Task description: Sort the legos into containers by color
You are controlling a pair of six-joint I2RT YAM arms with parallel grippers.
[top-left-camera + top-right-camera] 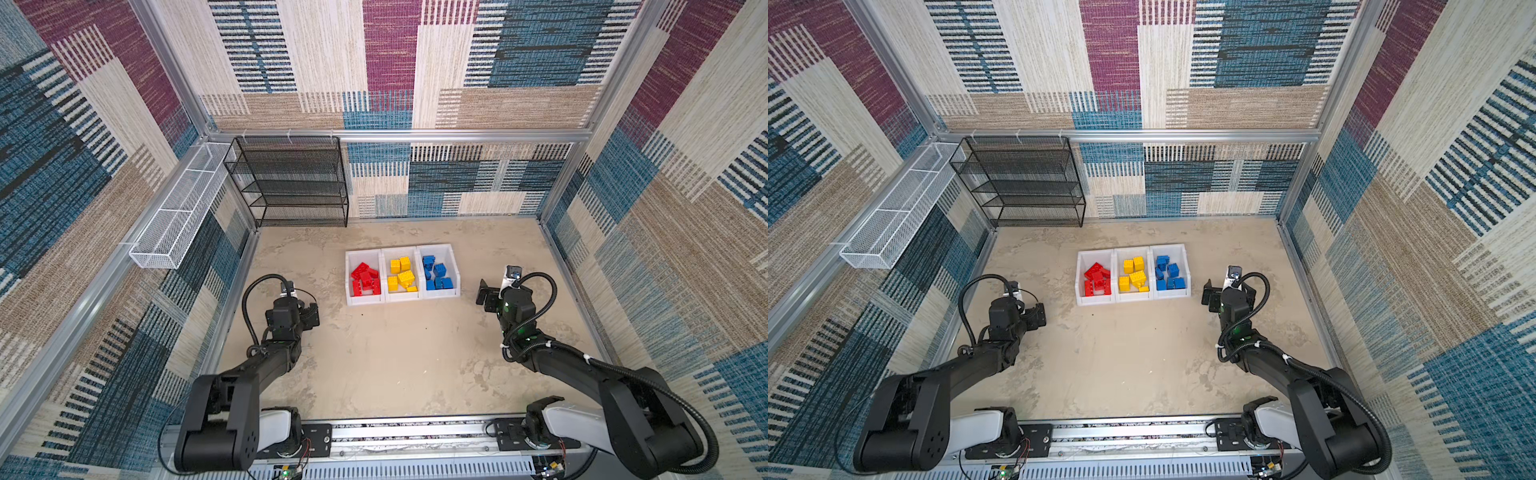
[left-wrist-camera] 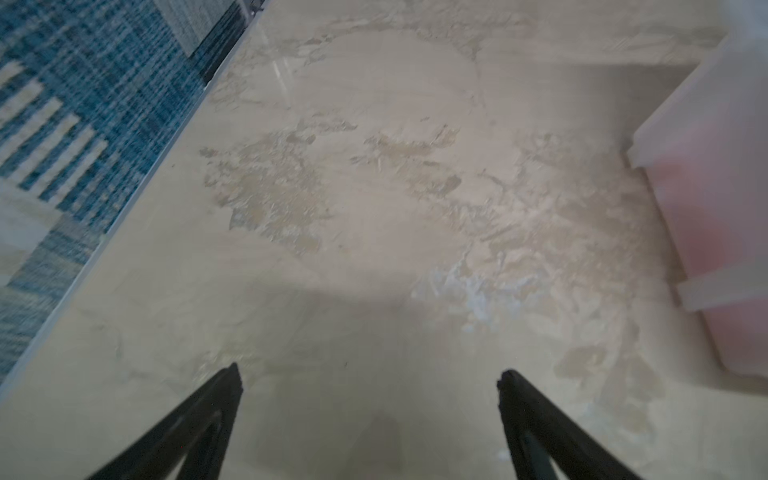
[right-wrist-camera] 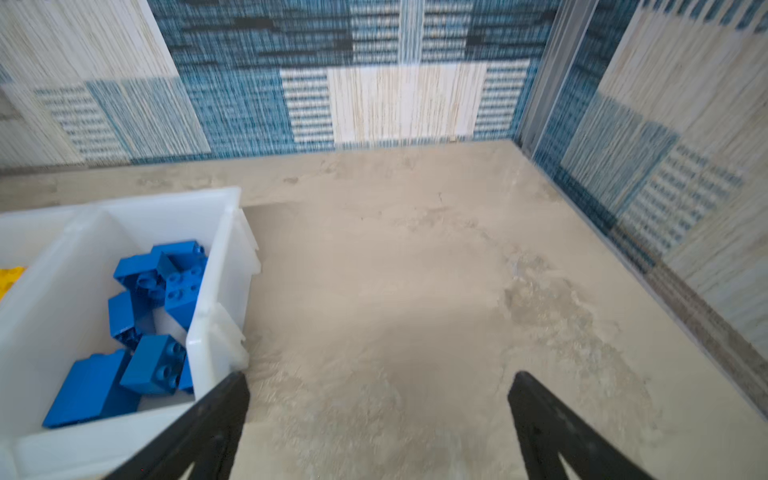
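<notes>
The legos (image 1: pixel 402 274) all appear sorted, red, yellow and blue each in its own bin of the containers (image 1: pixel 403 297), which lie to the inner side of the left tool (image 2: pixel 370 374) and the right tool (image 3: pixel 380 380). Both tools are spread wide and empty over the tabletop (image 2: pixel 374 208). What remains, I judge, is a clean withdrawal: stay raised and draw back, minding the container wall near the right tool.

Mesh storage between patchwork walls (image 1: pixel 519 183)
A black mesh shelf rack (image 1: pixel 291 183) stands at the back-left corner of the mottled beige tabletop (image 1: pixel 395 361); a long white wire-mesh basket (image 1: pixel 183 203) hangs on the left aluminium rail (image 1: pixel 83 309), just beside it.
</notes>
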